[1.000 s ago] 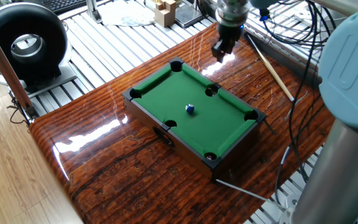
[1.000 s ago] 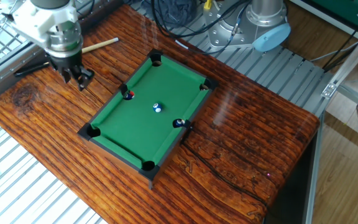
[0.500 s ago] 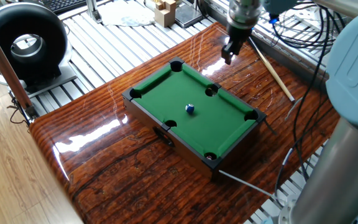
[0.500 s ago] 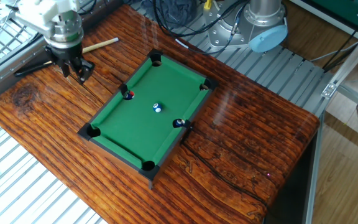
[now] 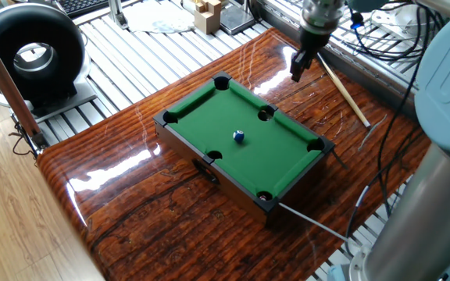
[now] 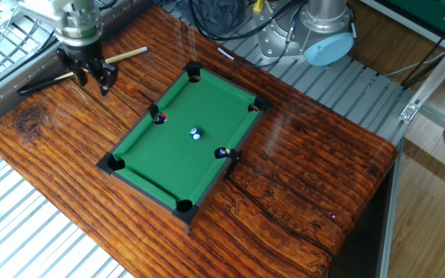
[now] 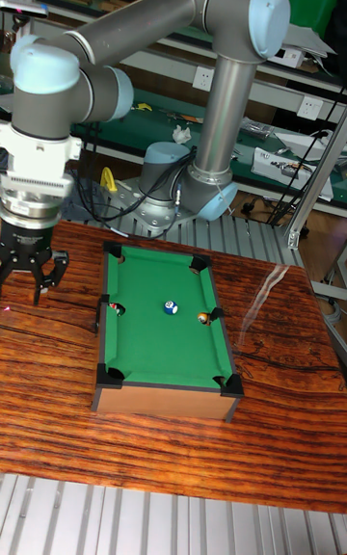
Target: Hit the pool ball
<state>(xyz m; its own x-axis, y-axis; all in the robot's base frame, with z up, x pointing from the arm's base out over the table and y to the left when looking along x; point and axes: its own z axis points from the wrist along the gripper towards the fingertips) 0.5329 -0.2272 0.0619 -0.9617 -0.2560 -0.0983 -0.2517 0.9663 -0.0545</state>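
The pool ball [image 5: 239, 136] [image 6: 196, 133] [image 7: 171, 307] is tiny and blue with a white spot. It rests near the middle of the green felt of the mini pool table [image 5: 209, 109] [image 6: 153, 166] [image 7: 145, 343]. My gripper [image 5: 298, 67] [image 6: 91, 79] [image 7: 29, 281] is open and holds nothing. It hangs beside the mini table's long side, a little way above the wooden table top and right by the wooden cue stick [image 5: 344, 88] [image 6: 126, 55]. It is well apart from the ball.
A red ball [image 6: 161, 118] [image 7: 116, 308] and an orange ball [image 6: 222, 153] [image 7: 203, 318] sit at the side pockets. A thin strip sticks out from my arm. A black round device [image 5: 30, 51], wooden blocks [image 5: 208, 14] and cables stand beyond the table top.
The gripper has moved steadily away from the mini table's long side toward the cue stick at the table's edge. The balls have not moved.
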